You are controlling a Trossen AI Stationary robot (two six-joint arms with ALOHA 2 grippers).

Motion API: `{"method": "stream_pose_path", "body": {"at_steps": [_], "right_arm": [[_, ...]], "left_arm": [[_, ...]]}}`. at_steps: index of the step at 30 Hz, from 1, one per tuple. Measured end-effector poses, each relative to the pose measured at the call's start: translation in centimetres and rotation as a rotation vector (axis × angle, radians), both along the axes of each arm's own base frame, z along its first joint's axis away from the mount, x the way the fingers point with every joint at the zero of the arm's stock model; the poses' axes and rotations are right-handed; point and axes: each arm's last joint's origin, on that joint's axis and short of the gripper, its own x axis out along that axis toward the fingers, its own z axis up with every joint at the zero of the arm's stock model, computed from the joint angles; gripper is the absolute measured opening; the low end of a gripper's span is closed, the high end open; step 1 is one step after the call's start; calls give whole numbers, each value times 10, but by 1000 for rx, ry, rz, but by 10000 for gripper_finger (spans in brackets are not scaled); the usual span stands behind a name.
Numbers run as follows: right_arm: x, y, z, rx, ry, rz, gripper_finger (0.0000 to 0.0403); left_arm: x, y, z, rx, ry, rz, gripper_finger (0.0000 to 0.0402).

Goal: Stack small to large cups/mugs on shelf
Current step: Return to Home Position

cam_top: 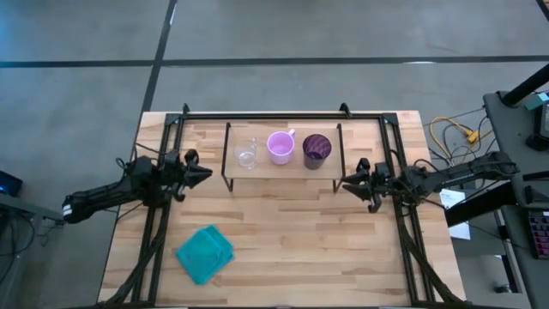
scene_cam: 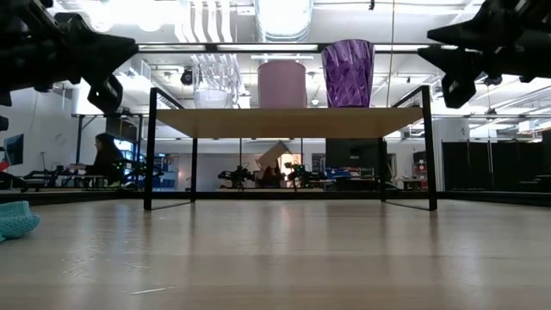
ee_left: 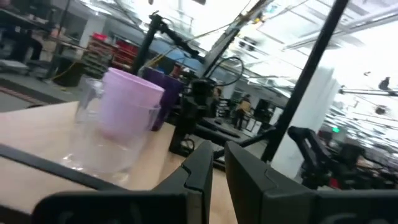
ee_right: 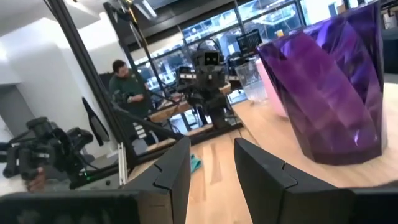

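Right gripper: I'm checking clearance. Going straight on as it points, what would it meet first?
Probably nothing close: the right gripper points just past the purple cup, out across the table. Clearance beside the cup looks slim; depth is unclear.

Clear glass (cam_top: 246, 154), pink mug (cam_top: 280, 147), faceted purple cup (cam_top: 316, 149), teal cloth (cam_top: 205, 253)

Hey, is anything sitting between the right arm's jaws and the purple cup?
From above, only the black end rail of the shelf lies between them; the right wrist view shows the purple cup unblocked.
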Motion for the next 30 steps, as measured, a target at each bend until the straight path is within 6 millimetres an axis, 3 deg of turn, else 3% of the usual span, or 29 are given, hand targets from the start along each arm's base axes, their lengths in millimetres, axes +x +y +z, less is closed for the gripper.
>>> {"method": "stream_pose_path", "body": {"at_steps": [8, 30], "right_arm": [[1, 0, -10, 38, 103, 6, 118], [-1, 1, -29, -2, 276, 40, 118]], "left_arm": [[3, 2, -10, -55, 107, 20, 29], [2, 0, -2, -84, 53, -21, 29]]}}
